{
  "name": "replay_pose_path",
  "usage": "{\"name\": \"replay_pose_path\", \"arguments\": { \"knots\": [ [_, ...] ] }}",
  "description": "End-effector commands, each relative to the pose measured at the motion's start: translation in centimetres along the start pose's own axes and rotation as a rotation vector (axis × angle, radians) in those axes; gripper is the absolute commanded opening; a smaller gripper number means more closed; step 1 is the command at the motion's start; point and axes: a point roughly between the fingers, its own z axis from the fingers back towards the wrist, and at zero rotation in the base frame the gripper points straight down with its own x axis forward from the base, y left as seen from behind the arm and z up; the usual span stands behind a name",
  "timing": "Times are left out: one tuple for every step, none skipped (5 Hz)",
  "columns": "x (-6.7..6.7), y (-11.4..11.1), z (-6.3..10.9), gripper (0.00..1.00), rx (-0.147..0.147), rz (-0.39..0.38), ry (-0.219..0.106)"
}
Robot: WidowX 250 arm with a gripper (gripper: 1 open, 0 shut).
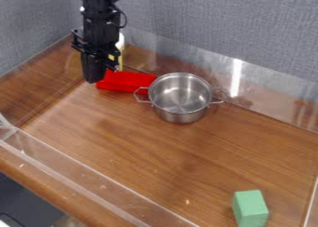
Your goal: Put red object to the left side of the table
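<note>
The red object (129, 82) is a small flat red block lying on the wooden table (112, 147) at the back, just left of a steel pot. My gripper (93, 75) hangs straight down from the black arm with its fingers pressed together, shut. Its tip sits low over the table at the block's left end. Whether it touches the block I cannot tell. Nothing shows between the fingers.
The steel pot (180, 95) with two handles stands right beside the red block. A green cube (250, 206) lies near the front right corner. Something yellowish (118, 53) peeks out behind the gripper. Low clear plastic walls (248, 77) border the table.
</note>
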Motion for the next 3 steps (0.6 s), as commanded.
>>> {"name": "replay_pose_path", "arguments": {
  "knots": [
    [0.33,0.39,2.11,0.0,0.038,-0.001,-0.059],
    [-0.03,0.37,2.29,0.0,0.037,0.001,-0.067],
    [-0.44,0.34,2.57,0.0,0.036,0.002,-0.077]
  ]
}}
